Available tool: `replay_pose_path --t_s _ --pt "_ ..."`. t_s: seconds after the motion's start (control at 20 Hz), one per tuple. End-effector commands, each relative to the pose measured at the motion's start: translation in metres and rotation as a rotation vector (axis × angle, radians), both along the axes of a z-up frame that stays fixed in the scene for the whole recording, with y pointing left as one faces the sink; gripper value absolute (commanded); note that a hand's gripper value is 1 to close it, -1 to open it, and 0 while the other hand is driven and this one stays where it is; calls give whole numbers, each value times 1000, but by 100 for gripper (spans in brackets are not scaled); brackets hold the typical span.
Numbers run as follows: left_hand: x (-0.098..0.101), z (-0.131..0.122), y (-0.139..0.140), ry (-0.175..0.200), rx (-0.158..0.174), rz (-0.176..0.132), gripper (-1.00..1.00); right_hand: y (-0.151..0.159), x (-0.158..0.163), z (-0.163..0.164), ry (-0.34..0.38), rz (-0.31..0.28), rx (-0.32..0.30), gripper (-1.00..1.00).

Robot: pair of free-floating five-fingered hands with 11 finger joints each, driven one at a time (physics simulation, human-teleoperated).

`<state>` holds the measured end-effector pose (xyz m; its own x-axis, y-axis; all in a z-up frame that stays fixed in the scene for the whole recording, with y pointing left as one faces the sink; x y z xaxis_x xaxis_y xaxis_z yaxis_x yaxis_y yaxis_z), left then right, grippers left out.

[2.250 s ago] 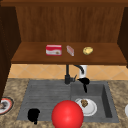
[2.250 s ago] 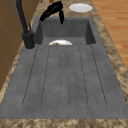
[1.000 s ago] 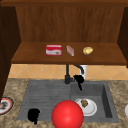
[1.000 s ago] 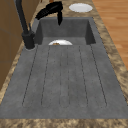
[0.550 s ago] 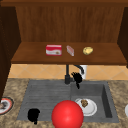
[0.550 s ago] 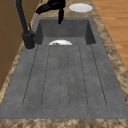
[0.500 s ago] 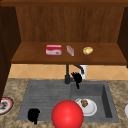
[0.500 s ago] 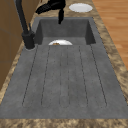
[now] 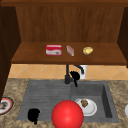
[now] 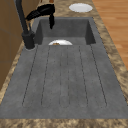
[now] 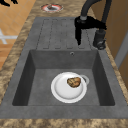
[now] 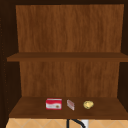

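Right hand [image 9: 74, 75] at faucet [image 9: 68, 75] spout, above sink [image 9: 106, 100] back edge; one finger pointing straight down, rest extended, clamped on nothing; plate [image 11: 68, 87] with food lies on basin floor, below and forward of hand; left hand [image 9: 33, 115] idle over drainboard front-left, fingers indistinct.

A speckled stone counter [image 9: 15, 87] is carrying a grey sink [image 9: 47, 93] with a ribbed drainboard, and a red-rimmed plate [image 9: 5, 105] is sitting on it at the left. Above, a wooden shelf [image 9: 32, 56] is bearing a red box [image 9: 53, 50], a small pink packet [image 9: 70, 50] and a yellowish lump [image 9: 87, 50].
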<state>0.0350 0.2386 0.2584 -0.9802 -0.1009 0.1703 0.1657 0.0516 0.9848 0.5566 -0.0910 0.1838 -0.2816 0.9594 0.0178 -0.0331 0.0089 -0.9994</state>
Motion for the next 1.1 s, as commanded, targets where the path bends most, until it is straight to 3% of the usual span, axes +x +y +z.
replay_pose_path --t_s 0.0,0.4,0.6,0.65,0.7,0.9,1.05 --pt "0 0 0 0 0 0 0 0 22 -7 98 0 0 -100" --pt "0 0 0 0 0 0 0 -18 47 -10 302 2 0 -100" --pt "0 0 0 0 0 0 0 -18 62 -21 355 0 -1 -100" --pt "0 0 0 0 0 0 0 -15 65 -26 365 -9 -4 100" --pt "0 0 0 0 0 0 0 -14 68 -27 347 -17 -24 100" --pt "0 0 0 0 0 0 0 -7 79 -30 232 -24 -6 100" --pt "0 0 0 0 0 0 0 -10 83 -28 237 -42 -22 100"
